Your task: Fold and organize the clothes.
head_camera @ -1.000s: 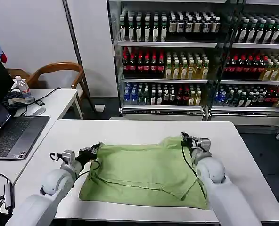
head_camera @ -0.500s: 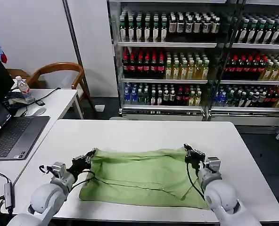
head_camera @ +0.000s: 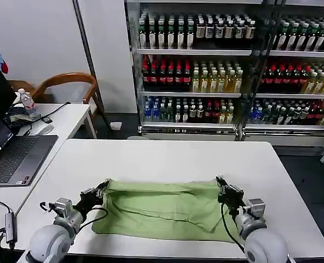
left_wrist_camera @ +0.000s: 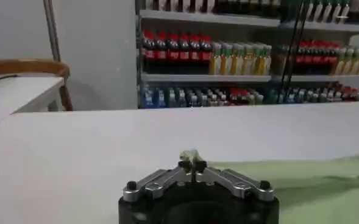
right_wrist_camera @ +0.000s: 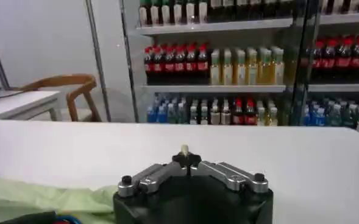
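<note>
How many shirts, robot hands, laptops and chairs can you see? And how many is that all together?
Green shirt: 1
End effectors: 2, the left end effector and the right end effector, each shut on a far corner of the shirt
Laptop: 1
Wooden chair: 1
Total: 5

A white table (head_camera: 167,156) occupies the foreground. Behind it, glass-fronted shelving (head_camera: 206,52) holds rows of bottled drinks: dark bottles on the top shelf, red and yellow bottles on the middle shelf, blue and mixed bottles on the lower shelf. To the left stands a second white desk (head_camera: 69,118) carrying an open laptop (head_camera: 14,156), a computer mouse (head_camera: 43,130), a clear water bottle (head_camera: 27,103) and cables. A wooden chair (head_camera: 69,82) stands behind that desk, near the wall.
</note>
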You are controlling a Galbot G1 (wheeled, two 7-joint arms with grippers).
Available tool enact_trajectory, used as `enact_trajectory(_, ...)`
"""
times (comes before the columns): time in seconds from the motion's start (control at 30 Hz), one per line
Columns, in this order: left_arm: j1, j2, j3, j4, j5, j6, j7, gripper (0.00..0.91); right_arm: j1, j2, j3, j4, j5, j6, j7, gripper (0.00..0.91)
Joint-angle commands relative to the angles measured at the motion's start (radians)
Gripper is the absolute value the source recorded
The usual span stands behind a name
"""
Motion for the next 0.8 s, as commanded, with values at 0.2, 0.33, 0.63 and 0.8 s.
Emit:
enact_trajectory(0.2, 0.082, -0.005, -0.030, -0.028, 0.026, -0.006, 0.003, 0.040, -0.157, 0.012, 0.030, 0.083, -0.043, 0.006, 0.002, 0.000)
enact_trajectory(0.33, 0.112, -0.016, -0.037, -0.044, 0.038, -0.008, 0.003, 0.050, -0.165, 0.014, 0.031, 0.066, -0.054, 0.012, 0.004, 0.000)
enact_trajectory(0.63, 0.146, -0.014, -0.057, -0.059, 0.052, 0.015, 0.000, 0.050, -0.163, 0.009, 0.028, 0.052, -0.058, 0.014, 0.005, 0.000)
enact_trajectory(0.8, 0.176, -0.011, -0.049, -0.084, 0.061, 0.027, 0.000, 0.050, -0.164, 0.006, 0.024, 0.043, -0.067, 0.015, 0.002, 0.000)
